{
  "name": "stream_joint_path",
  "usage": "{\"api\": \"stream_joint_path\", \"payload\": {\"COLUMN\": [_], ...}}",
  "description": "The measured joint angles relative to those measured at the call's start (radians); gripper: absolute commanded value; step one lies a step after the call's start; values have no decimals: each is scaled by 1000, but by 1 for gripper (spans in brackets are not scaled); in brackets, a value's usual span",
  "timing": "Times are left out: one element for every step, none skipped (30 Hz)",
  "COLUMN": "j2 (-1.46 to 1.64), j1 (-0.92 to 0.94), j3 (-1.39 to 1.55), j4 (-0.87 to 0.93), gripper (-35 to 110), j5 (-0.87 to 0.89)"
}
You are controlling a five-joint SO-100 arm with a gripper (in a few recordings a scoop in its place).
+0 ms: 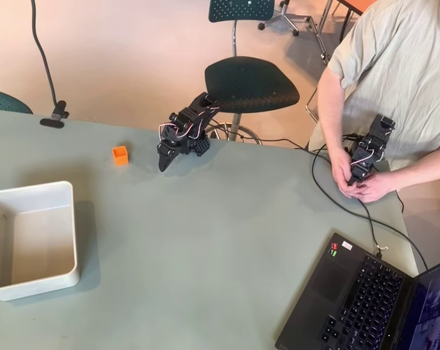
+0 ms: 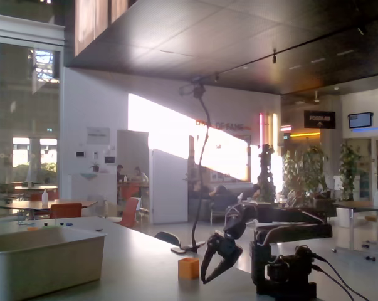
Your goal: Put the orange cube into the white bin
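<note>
The orange cube (image 1: pixel 120 154) (image 2: pixel 189 268) sits upright on the grey-green table, toward its far side in the overhead view. My black gripper (image 1: pixel 163 162) (image 2: pixel 211 276) points down at the table a short way to the right of the cube and does not touch it. In the fixed view its jaws are shut with nothing between them. The white bin (image 1: pixel 34 284) (image 2: pixel 47 263) rests at the table's left edge, well apart from the cube and nearer the front, with nothing inside.
A laptop (image 1: pixel 365 299) lies open at the front right corner, with a black cable (image 1: pixel 329 193) curling across the table. A person (image 1: pixel 402 80) sits at the right side. A black clamp with a gooseneck (image 1: pixel 55 117) (image 2: pixel 192 244) grips the far edge, and a chair (image 1: pixel 250 84) stands behind.
</note>
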Motion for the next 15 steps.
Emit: {"api": "stream_joint_path", "payload": {"j2": [2, 0, -5, -3, -2, -3, -3, -3, 0, -5, -15, -35, -48, -67, -94], "j1": [0, 0, 0, 2, 0, 2, 2, 2, 2, 2, 2, 2, 2, 9, 20], "j3": [-14, -26, -41, -55, -67, -81, -94, -112, -132, -160, -189, -225, -250, -298, -341], "j4": [0, 0, 2, 3, 3, 3, 3, 3, 3, 3, 5, 5, 5, 5, 5], "gripper": [-2, -2, -2, -2, -2, -2, -2, -2, -2, -2, -2, -2, -2, -2, -2], "j5": [0, 0, 0, 0, 0, 0, 0, 0, 0, 0, 0, 0, 0, 0, 0]}}
